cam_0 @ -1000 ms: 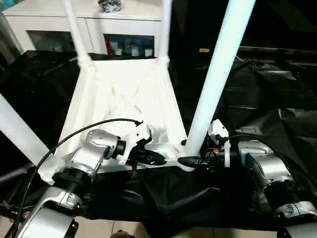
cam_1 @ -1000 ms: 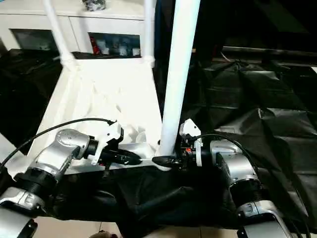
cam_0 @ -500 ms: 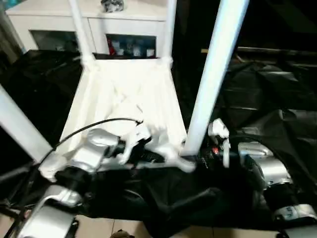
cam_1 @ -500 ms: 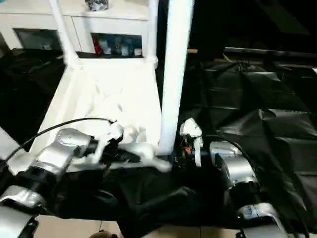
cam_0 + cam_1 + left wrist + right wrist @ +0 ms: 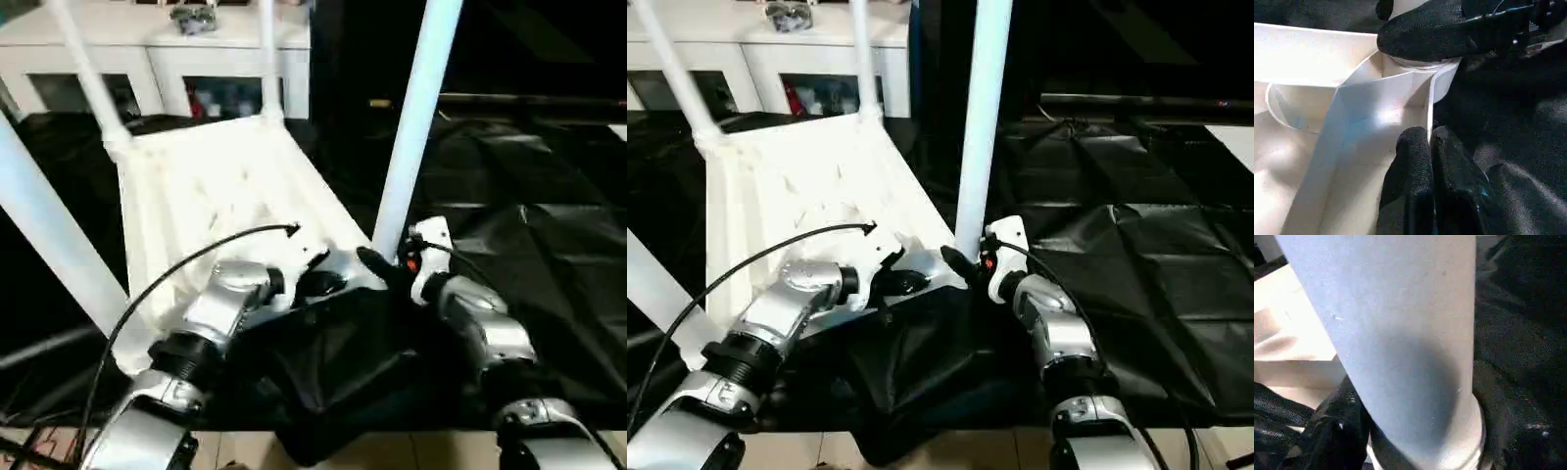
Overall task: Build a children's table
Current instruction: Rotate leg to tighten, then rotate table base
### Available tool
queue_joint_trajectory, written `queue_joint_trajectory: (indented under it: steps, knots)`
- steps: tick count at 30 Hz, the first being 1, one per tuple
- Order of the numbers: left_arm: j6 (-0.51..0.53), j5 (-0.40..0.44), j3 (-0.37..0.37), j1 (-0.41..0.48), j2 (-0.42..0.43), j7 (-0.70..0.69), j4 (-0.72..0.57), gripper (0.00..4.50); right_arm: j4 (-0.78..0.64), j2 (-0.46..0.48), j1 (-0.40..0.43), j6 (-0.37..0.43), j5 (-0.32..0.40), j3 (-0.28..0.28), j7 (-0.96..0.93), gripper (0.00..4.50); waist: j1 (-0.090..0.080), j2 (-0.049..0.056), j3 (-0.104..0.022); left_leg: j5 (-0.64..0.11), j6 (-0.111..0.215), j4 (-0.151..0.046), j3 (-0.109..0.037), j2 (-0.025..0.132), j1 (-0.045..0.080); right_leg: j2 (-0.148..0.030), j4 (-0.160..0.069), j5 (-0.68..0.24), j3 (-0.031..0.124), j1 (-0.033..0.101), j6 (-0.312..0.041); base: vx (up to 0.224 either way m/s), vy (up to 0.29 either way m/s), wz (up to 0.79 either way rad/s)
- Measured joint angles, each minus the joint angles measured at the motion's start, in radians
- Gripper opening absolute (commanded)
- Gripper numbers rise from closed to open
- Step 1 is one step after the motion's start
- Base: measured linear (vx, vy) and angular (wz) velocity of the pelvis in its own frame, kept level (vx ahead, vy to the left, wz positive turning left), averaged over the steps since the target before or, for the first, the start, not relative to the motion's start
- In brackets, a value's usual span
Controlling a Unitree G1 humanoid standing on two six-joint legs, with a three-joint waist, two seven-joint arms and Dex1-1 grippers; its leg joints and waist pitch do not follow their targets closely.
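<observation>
One upturned table top (image 5: 794, 186), four legs up: two at 12 o'clock, leg (image 5: 647, 284) at 9, near leg (image 5: 982, 117) at 3; since a second ago the top looks swung round; left gripper (image 5: 1430, 147) pinches a rim rib; right gripper (image 5: 965, 264) straddles near leg's base, probably gripping.

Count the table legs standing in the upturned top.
4: far-left corner, far-right corner, near-left corner, and near-right corner by the right gripper.
</observation>
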Motion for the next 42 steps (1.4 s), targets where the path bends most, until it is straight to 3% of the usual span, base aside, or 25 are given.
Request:
queue_joint_trajectory:
  steps: [4,7,14,16,23,24,26,29,31,35,42]
  knots:
    - [0.0,0.0,-0.002,0.002,0.0,-0.006,-0.005,0.0,-0.007,0.002,0.003,-0.002,-0.002,0.0,0.001,3.75,0.0,0.001,0.0,0.0,0.0,0.0,0.0,0.0,0.0,0.0,0.0,0.0,0.0,0.0,0.0,0.0,0.0,0.0]
    - [0.0,0.0,-0.016,0.008,0.0,-0.004,-0.025,0.0,-0.021,-0.019,0.016,-0.025,-0.012,0.02,0.026,3.78,0.002,0.001,-0.001,0.0,0.0,0.0,0.0,0.0,-0.002,0.0,0.0,0.001,0.0,-0.001,0.0,0.0,0.0,0.0]
    - [-0.002,-0.003,-0.05,0.027,-0.003,-0.053,-0.078,0.0,-0.223,-0.244,0.16,0.034,0.063,0.026,0.328,3.78,0.038,0.009,-0.001,0.0,0.001,-0.001,0.003,0.0,-0.008,0.0,0.0,0.0,0.003,-0.001,0.001,0.0,0.0,0.0]
    - [-0.004,-0.003,-0.05,0.031,0.001,-0.053,-0.085,0.0,-0.268,-0.308,0.19,0.064,0.096,0.012,0.416,3.78,0.038,0.009,-0.001,0.001,0.002,-0.001,0.003,0.001,-0.009,0.0,0.0,-0.001,0.002,-0.002,0.003,0.0,0.0,0.0]
    - [-0.032,-0.003,-0.054,0.051,0.025,-0.056,-0.109,0.0,-0.362,-0.398,0.253,0.155,0.185,-0.021,0.531,3.78,0.031,0.01,-0.001,0.0,0.001,-0.001,0.003,0.001,-0.009,0.0,0.001,-0.002,0.002,-0.003,0.004,0.0,0.0,0.0]
    - [-0.042,-0.004,-0.054,0.057,0.027,-0.057,-0.114,0.28,-0.381,-0.406,0.258,0.167,0.194,-0.028,0.538,3.78,0.03,0.009,-0.001,0.0,0.001,-0.001,0.002,0.002,-0.009,0.0,0.001,-0.002,0.002,-0.003,0.005,0.0,0.0,0.0]
    - [-0.046,-0.017,-0.048,0.073,0.027,-0.064,-0.129,0.56,-0.41,-0.409,0.268,0.187,0.21,-0.027,0.549,3.77,0.031,0.009,0.0,0.0,0.001,-0.001,0.002,0.002,-0.009,0.0,0.001,-0.002,0.002,-0.003,0.005,0.0,0.0,0.0]
    - [-0.018,-0.084,-0.031,0.117,0.013,-0.099,-0.216,0.6,-0.461,-0.395,0.282,0.212,0.22,-0.01,0.548,3.77,0.032,0.006,0.001,0.0,0.002,0.0,0.002,0.002,-0.013,0.0,0.001,-0.003,0.001,-0.006,0.006,0.0,0.0,0.0]
    - [0.004,-0.104,-0.031,0.124,0.004,-0.11,-0.259,0.97,-0.465,-0.374,0.274,0.217,0.22,0.0,0.537,3.77,0.032,0.003,0.003,0.001,0.004,0.001,0.002,0.002,-0.017,0.0,0.002,-0.003,0.0,-0.008,0.006,0.0,0.0,0.0]
    - [0.023,-0.116,-0.031,0.153,0.016,-0.108,-0.326,1.06,-0.466,-0.346,0.268,0.229,0.222,0.029,0.528,3.77,0.024,-0.004,0.006,0.0,0.003,0.002,0.002,0.003,-0.017,0.001,0.003,-0.003,0.0,-0.009,0.006,0.0,0.0,0.0]
    - [0.11,-0.166,-0.02,0.217,0.076,-0.131,-0.444,1.83,-0.495,-0.347,0.267,0.275,0.232,0.062,0.549,3.77,0.029,-0.008,0.008,0.0,0.002,0.004,0.001,0.003,-0.017,0.0,0.004,-0.003,0.001,-0.009,0.006,0.0,0.0,0.0]
